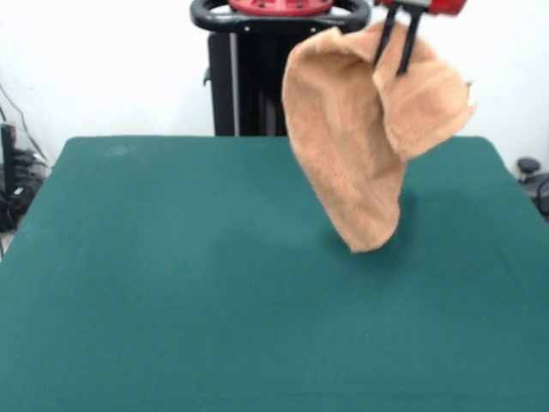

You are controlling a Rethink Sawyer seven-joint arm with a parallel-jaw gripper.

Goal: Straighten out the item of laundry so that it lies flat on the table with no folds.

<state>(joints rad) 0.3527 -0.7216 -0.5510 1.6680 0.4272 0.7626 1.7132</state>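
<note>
Our hand (396, 53) — two thin black fingers (385, 43) under a red body at the top edge — is clenched on the small tan-orange terry towel (360, 146), pinching it near its upper edge. We see the towel hanging folded and curled, its lowest tip just above the dark green felt-like tabletop (171, 283), right of centre — its shadow falls beneath.

1. This looks like a robotics lab or test room, not a home.
2. The green felt-topped table (214, 283) is the landmark: it fills the room's middle.
3. Behind the table stands a black robot pedestal (249, 81) with a red base ring.
4. Behind that is a plain white wall (94, 60).
5. Beside the table's left edge lie cables and dark equipment (15, 180).
</note>
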